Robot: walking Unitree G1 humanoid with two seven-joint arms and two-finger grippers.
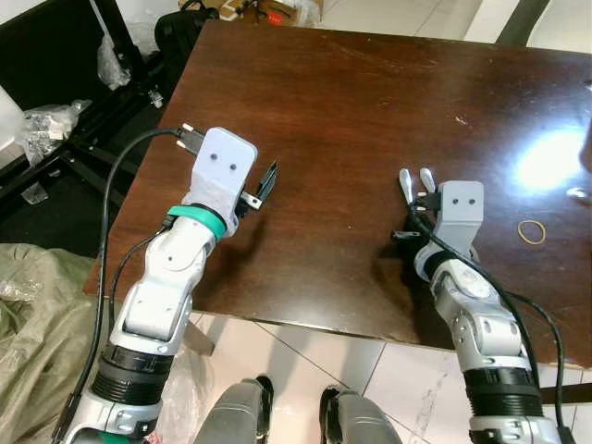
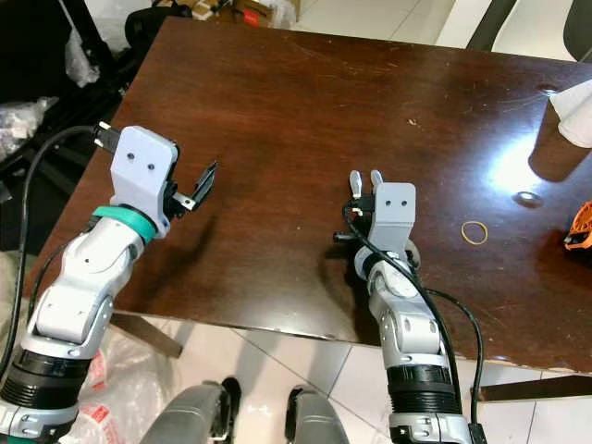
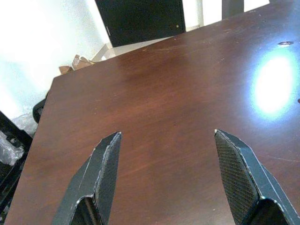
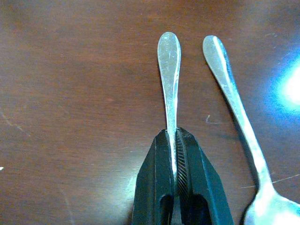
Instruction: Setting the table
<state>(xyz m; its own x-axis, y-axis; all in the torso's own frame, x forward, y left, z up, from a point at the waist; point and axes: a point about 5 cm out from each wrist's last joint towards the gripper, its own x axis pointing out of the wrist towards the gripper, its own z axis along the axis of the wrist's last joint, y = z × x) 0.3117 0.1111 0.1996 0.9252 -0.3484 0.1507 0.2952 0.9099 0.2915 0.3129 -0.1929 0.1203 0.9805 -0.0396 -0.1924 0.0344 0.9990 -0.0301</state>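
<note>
right end effector point(image 4: 174, 140) grips utensil handle point(image 4: 169, 75)

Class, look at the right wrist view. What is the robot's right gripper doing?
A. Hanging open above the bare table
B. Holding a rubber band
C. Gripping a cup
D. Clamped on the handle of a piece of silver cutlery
D: the right gripper is shut on a thin silver cutlery handle, with a second utensil lying beside it on the brown table.
</note>
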